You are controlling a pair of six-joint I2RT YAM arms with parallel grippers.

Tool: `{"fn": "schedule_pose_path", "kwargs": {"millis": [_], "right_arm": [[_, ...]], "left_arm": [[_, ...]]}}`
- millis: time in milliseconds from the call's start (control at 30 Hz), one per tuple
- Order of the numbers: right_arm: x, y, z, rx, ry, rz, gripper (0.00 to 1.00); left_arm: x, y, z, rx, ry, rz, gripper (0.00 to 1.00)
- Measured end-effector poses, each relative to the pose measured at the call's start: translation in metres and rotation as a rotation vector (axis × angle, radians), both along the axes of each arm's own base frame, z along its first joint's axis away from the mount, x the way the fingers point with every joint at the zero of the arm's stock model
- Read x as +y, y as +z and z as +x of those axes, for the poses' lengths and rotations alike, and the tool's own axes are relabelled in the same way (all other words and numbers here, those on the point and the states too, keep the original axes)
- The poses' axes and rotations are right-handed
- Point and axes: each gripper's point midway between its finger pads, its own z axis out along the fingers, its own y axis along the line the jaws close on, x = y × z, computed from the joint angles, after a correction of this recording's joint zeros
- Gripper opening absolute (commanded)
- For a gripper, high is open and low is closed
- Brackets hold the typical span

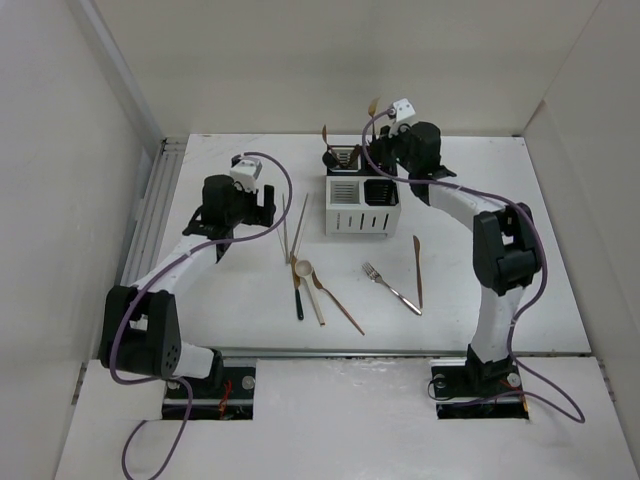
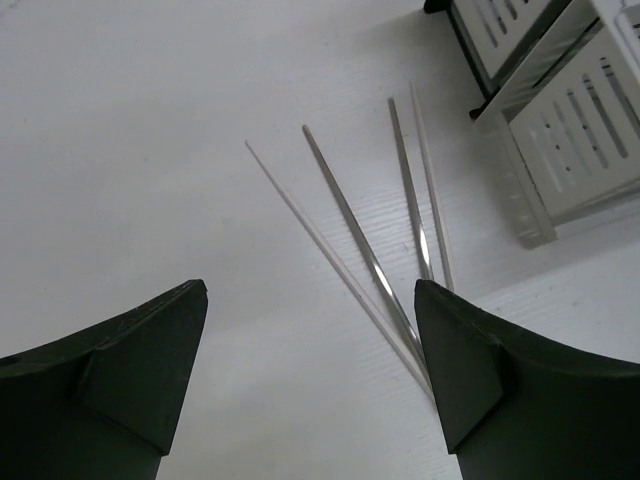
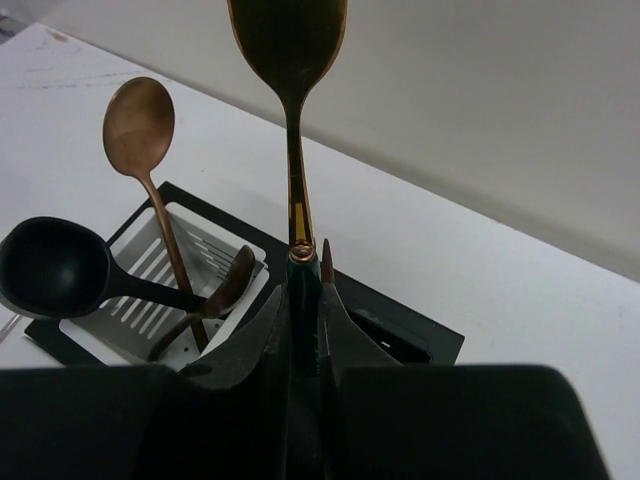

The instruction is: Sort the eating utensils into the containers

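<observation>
Left gripper (image 2: pixel 310 300) centre-left in top view, jaws wide apart. Right gripper (image 3: pixel 306 268) upper centre, arm extended, pinching copper-brown spoon (image 3: pixel 296 150).

1. A flat white matte table top (image 1: pixel 500 210) with faint wood grain lies under the left gripper (image 1: pixel 266 212) and the right gripper (image 1: pixel 380 148).
2. A plain white back wall panel (image 1: pixel 350 60) rises beyond the right gripper.
3. A tall white side wall panel (image 1: pixel 60 150) stands left of the left gripper, with a ribbed grey metal rail (image 1: pixel 150 215) at its foot.
4. Another white side panel (image 1: pixel 600 150) stands right of the right gripper.
5. The light is even, and the shadows are faint.
</observation>
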Motion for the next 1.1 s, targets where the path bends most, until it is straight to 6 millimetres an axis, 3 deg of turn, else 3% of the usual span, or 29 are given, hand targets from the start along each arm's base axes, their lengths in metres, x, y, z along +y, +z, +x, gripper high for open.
{"fn": "schedule_pose_path", "kwargs": {"millis": [167,267,467,567,700,833,900,1000,1100], "right_arm": [[0.002,-0.023,-0.012,0.038,0.004,-0.013,0.03],[0.001,-0.039,-0.018,0.073,-0.008,-0.025,0.29],[-0.003,-0.037,-0.017,0.074,-0.042,-0.024,0.50],[-0.008,-0.029,-0.016,0.062,-0.070,-0.025,0.57],[-0.015,-0.006,-0.018,0.034,-0.101,-0.019,0.71],[-0.021,0.039,-0.022,-0.036,-0.125,0.003,0.73],[-0.024,0.062,-0.027,-0.074,-0.134,0.017,0.73],[-0.031,0.090,-0.034,-0.123,-0.148,0.035,0.73],[-0.040,0.108,-0.043,-0.153,-0.160,0.046,0.73]], "left_arm": [[0.003,-0.013,0.000,0.051,0.046,-0.018,0.81],[0.003,-0.021,0.000,0.080,0.056,-0.027,0.81],[0.002,-0.043,-0.002,0.175,0.079,-0.038,0.72],[0.000,-0.048,-0.002,0.213,0.086,-0.048,0.61],[-0.009,-0.048,0.007,0.245,0.069,-0.043,0.59],[-0.036,-0.046,0.021,0.262,-0.001,-0.010,0.61],[-0.050,-0.050,0.032,0.286,-0.026,0.006,0.58],[-0.059,-0.071,0.047,0.352,-0.022,0.045,0.53],[-0.053,-0.099,0.054,0.425,0.016,0.095,0.52]]}}
